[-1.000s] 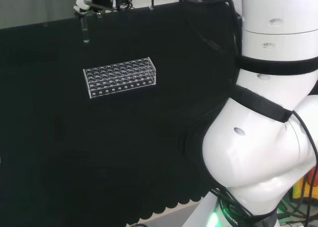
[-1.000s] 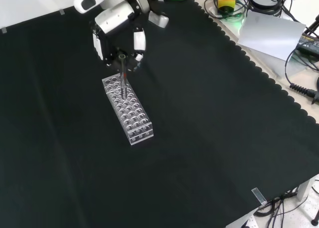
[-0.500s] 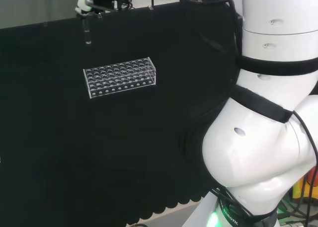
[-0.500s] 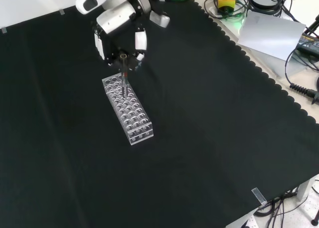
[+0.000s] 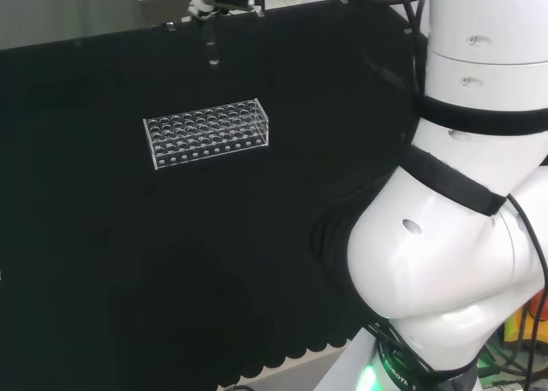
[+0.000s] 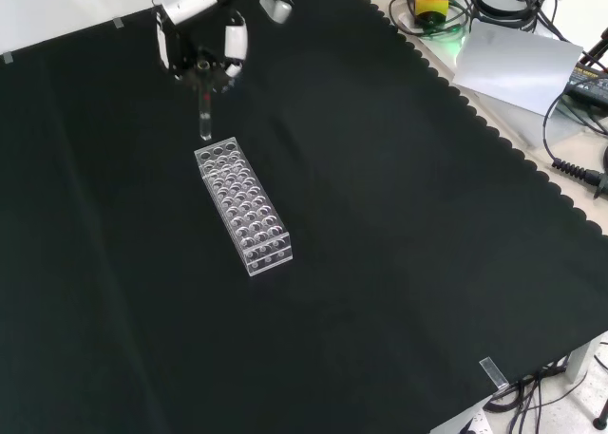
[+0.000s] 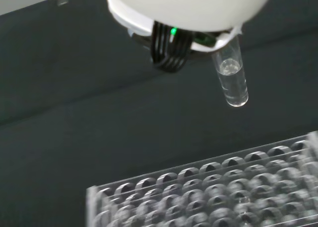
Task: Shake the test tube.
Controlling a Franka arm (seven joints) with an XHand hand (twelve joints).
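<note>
The hand (image 6: 199,30) sits near the top of the front view, its black and white fingers (image 6: 235,43) curled in and pinched on the upper end of the test tube (image 6: 204,121). The test tube hangs straight down from that grip, upright, with its rounded bottom clear of everything below it. In the wrist view the test tube (image 7: 230,78) comes out from under the blurred white body of the hand (image 7: 189,8) and shows a little clear liquid in its lower part, with its tip in the air above the black cloth.

Below the tube in the front view lies 1 clear plastic rack (image 6: 243,206), a long block with many round wells in rows, flat on the desk (image 6: 399,263). The tube's tip is just above the rack's far short end and apart from it, not in any well. In the head view the test tube (image 5: 211,49) hangs near the top edge, beyond the rack (image 5: 206,133) and a little right of its middle. The rack's wells look empty in the wrist view (image 7: 213,187), though the clear plastic makes that hard to judge.

The desk is covered with black cloth with a scalloped edge.
</note>
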